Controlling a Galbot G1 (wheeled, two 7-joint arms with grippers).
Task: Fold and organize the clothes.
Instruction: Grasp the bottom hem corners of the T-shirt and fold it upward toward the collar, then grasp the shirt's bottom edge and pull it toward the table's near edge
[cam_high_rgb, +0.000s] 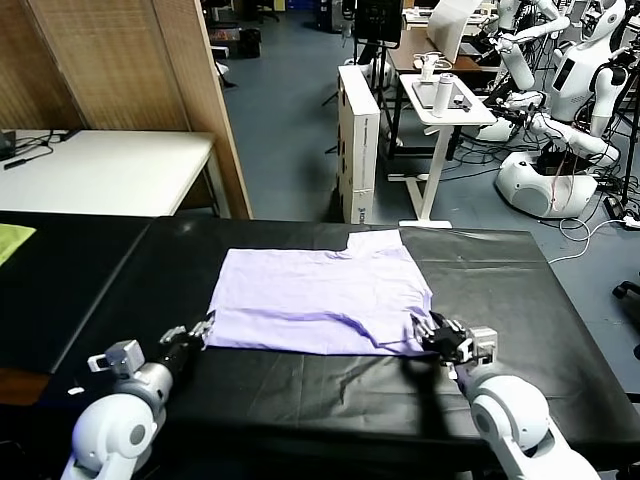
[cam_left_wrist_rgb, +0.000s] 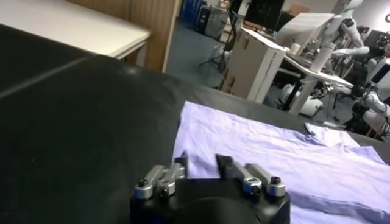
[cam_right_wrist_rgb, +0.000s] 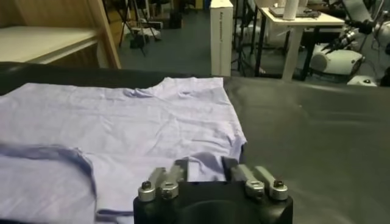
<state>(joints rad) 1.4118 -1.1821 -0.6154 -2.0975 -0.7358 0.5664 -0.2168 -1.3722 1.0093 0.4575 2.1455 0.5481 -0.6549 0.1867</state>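
While the lavender T-shirt (cam_high_rgb: 318, 298) lies flat, left gripper (cam_high_rgb: 199, 331) at seven o'clock and right gripper (cam_high_rgb: 428, 332) at five wait, jaws parted, holding nothing. If either pinches only the top layer, I judge the fold would skew.

A black-covered desk (cam_high_rgb: 520, 300) carries a pale lavender T-shirt (cam_high_rgb: 315, 295) folded in half near its middle, slightly rumpled at the near right corner, with a yellow-green cloth (cam_high_rgb: 12, 240) lying far off at the left edge.
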